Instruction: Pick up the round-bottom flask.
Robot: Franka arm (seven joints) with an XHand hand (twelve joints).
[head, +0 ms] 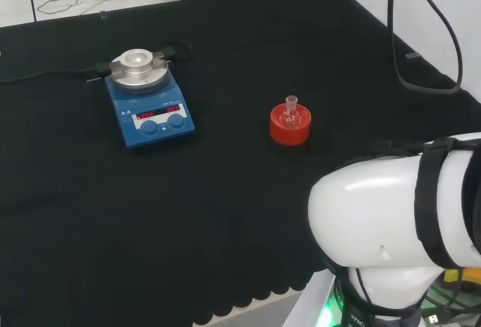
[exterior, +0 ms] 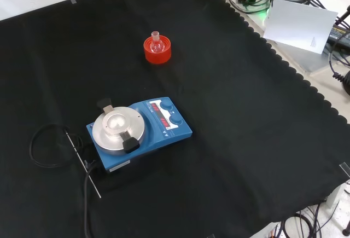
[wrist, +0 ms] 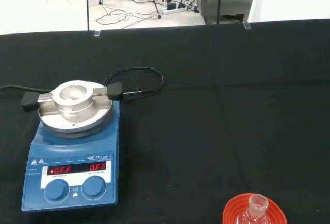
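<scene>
A small clear round-bottom flask [head: 291,112] sits upright in a red ribbed ring stand [head: 290,128] near the middle of the black cloth in the head view. The front view has the flask [exterior: 157,41] and its stand [exterior: 157,51] toward the far side of the cloth. In the wrist view the flask's neck [wrist: 257,205] and the stand [wrist: 253,213] lie at the picture's edge, some way off from the camera. Nothing touches the flask.
A blue stirrer plate [head: 148,101] with a round metal top stands to the left of the flask in the head view, its black cable [exterior: 49,146] trailing over the cloth. The arm's white link [head: 398,214] fills the lower right of the head view.
</scene>
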